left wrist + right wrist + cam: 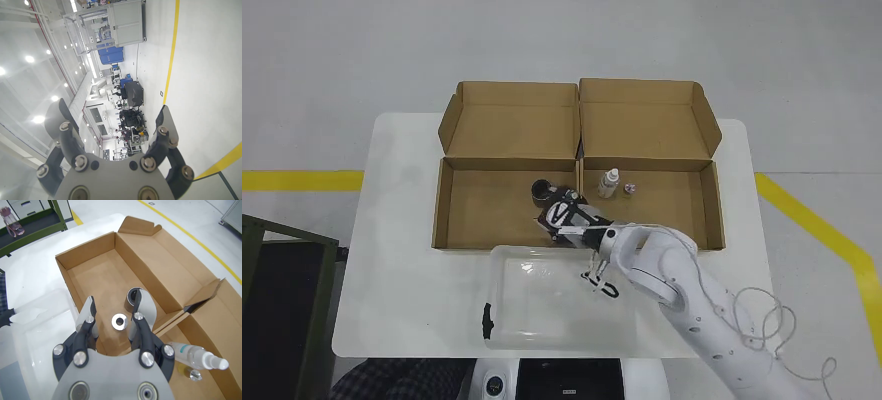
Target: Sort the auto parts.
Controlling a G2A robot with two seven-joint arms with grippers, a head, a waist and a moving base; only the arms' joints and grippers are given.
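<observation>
1. Two open cardboard boxes are sitting side by side on the far half of the tabletop, the left box and the right box. Their lids are folding back toward the far edge and their inner walls are touching.
2. The right gripper is hanging over the left box, close to that box's near right corner. Its jaws are standing part open and gripping nothing.
3. A silver ring is lying flat on the left box's floor. In the right wrist view it is showing in the gap between the two spread fingers, apart from both.
4. A dark cylinder is standing upright on the same floor, just beyond the ring toward the box's far wall. One fingertip is overlapping its rim in the right wrist view, and whether the two are touching cannot be told.
5. A spray bottle is sitting in the right box near its far left corner, with a small metal fitting just beside it.
6. A clear plastic bin is sitting at the near edge of the tabletop, directly in front of the boxes.
7. The left gripper is pointing out into the room, its jaws spread with nothing between them.
</observation>
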